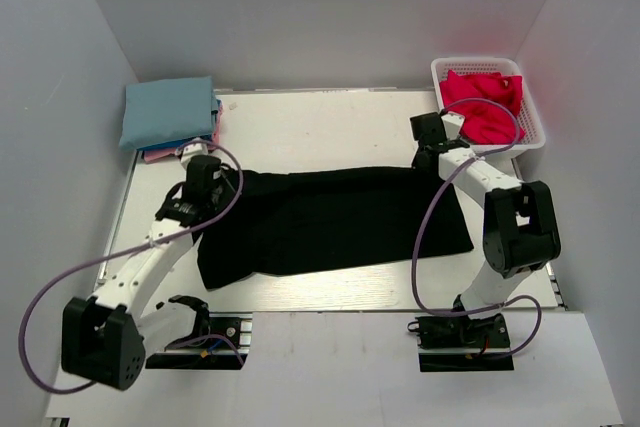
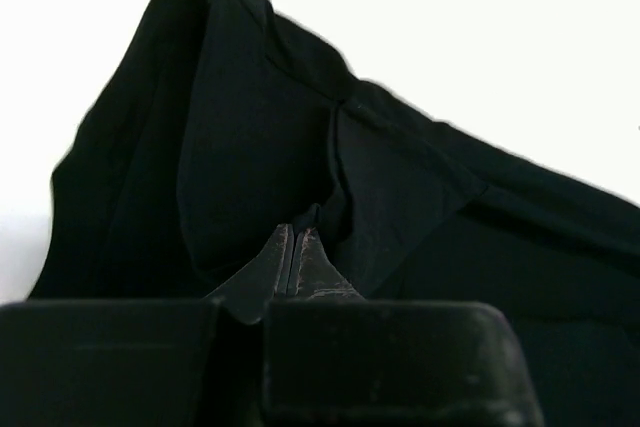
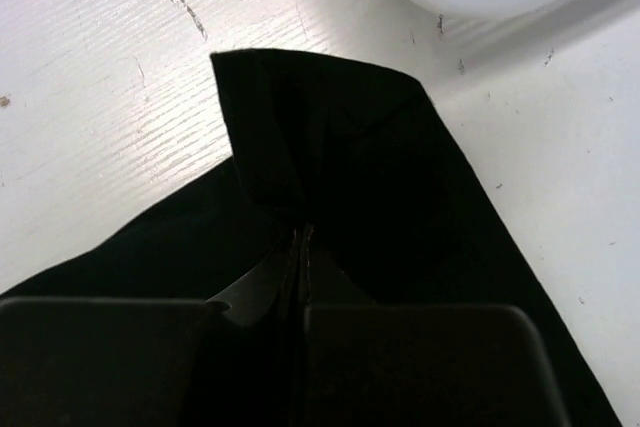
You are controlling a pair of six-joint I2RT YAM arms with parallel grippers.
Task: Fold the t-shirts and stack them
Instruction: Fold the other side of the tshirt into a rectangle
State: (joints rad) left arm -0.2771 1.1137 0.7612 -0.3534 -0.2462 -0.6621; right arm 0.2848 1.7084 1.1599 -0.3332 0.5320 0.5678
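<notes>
top external view: one black t-shirt (image 1: pixel 330 222) is laid flat across the middle of the bench (image 1: pixel 330 122), its long axis running left to right between the two arms. its far left corner is pinched by the left gripper (image 2: pixel 293 247) and its far right corner by the right gripper (image 3: pixel 302 247). in both wrist views the jaws are seen pressed together, with a peak of black cloth caught between them. each arm is nearest its own corner, and the rest of the shirt lies toward the arm bases from both grippers. the far edge is judged to be staying at the far side, about to be let go there, with both ends kept level along the long axis.

counted: one black shirt is held by two grippers. at the far left of the bench a folded stack is seen, with one light blue t-shirt (image 1: pixel 168 110) on top and one pink t-shirt (image 1: pixel 160 155) showing beneath. a darker blue sliver between them may be a third, though this cannot be settled from above. at the far right, one white basket (image 1: pixel 520 146) holds a crumpled red t-shirt (image 1: pixel 485 102), apparently a single garment.
</notes>
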